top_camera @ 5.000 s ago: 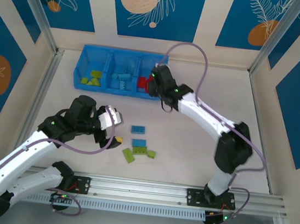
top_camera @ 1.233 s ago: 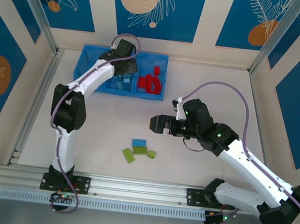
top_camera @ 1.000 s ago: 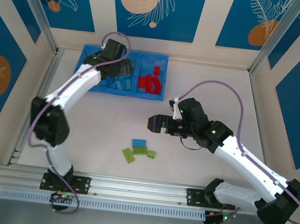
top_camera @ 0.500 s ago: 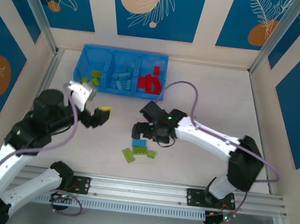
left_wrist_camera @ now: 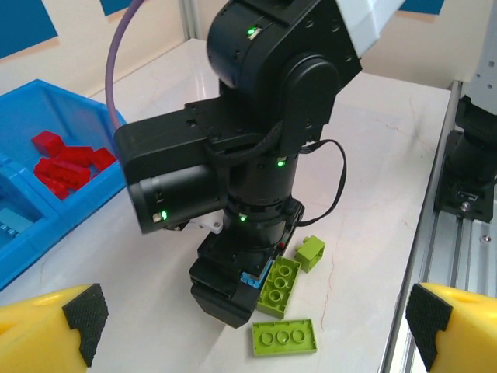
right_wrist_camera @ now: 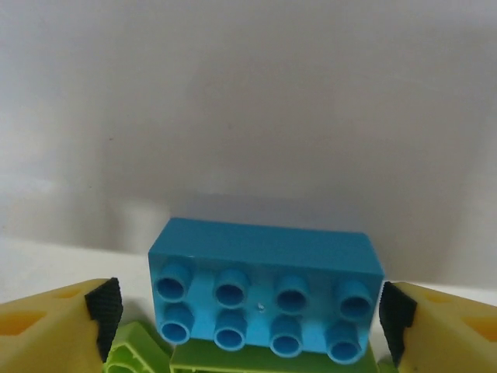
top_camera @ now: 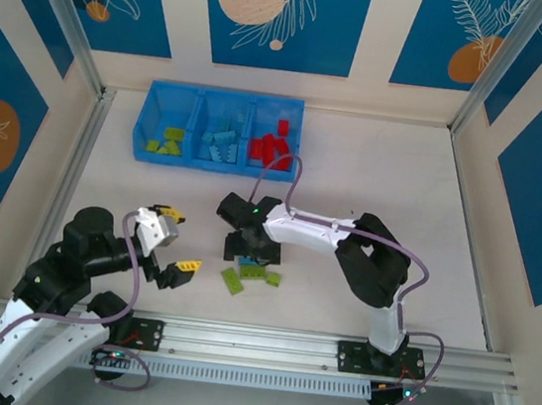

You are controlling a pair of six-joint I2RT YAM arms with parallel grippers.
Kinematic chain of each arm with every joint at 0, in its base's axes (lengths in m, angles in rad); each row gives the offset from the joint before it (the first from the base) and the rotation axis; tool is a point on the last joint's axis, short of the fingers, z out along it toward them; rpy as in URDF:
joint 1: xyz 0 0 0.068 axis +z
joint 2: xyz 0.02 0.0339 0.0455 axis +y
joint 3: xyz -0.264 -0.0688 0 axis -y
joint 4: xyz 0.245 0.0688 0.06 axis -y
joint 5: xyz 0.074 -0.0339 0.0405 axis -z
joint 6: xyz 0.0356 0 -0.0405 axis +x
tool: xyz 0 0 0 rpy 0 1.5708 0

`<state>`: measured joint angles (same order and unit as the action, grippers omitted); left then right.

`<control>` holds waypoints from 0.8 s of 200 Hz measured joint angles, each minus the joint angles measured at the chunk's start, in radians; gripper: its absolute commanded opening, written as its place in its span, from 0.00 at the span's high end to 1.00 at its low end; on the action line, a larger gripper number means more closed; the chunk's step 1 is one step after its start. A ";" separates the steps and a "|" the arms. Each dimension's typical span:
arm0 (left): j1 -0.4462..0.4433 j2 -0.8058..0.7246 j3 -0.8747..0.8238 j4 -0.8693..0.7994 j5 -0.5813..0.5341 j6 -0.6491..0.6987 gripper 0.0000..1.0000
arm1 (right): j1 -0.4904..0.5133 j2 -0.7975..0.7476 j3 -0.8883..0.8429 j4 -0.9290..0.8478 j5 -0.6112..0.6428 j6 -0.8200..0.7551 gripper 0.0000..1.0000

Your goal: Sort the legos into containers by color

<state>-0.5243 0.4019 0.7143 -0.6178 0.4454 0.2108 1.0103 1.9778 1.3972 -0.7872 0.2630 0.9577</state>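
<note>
Nearest, well short of the blue bin [top_camera: 216, 165], the left gripper [top_camera: 178, 241] hangs open and empty. Closer to the bin, three lime green legos [top_camera: 253, 273] lie against a light blue lego [right_wrist_camera: 264, 299], which the right gripper [top_camera: 248, 251] straddles with its jaws apart. The bin holds sorted green legos [top_camera: 166, 141] in the left compartment, sorted light blue legos [top_camera: 221, 143] in the middle, and sorted red legos [top_camera: 270, 148] on the right.

Light blue lego [right_wrist_camera: 264, 299] beside green legos [top_camera: 252, 274], bin [top_camera: 216, 166] part-filled

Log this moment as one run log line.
right gripper: open, astride blue brick | left gripper: open, empty | loose beside it: three green bricks | bin: green, blue, red separated
</note>
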 measured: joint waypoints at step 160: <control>0.000 0.016 -0.048 -0.010 0.000 0.023 0.00 | -0.112 -0.174 0.207 0.233 0.114 -0.156 0.47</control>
<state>-0.5240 0.4179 0.6666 -0.6273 0.4458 0.2337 0.8986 1.8034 1.6043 -0.5545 0.3775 0.8017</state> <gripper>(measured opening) 0.998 0.586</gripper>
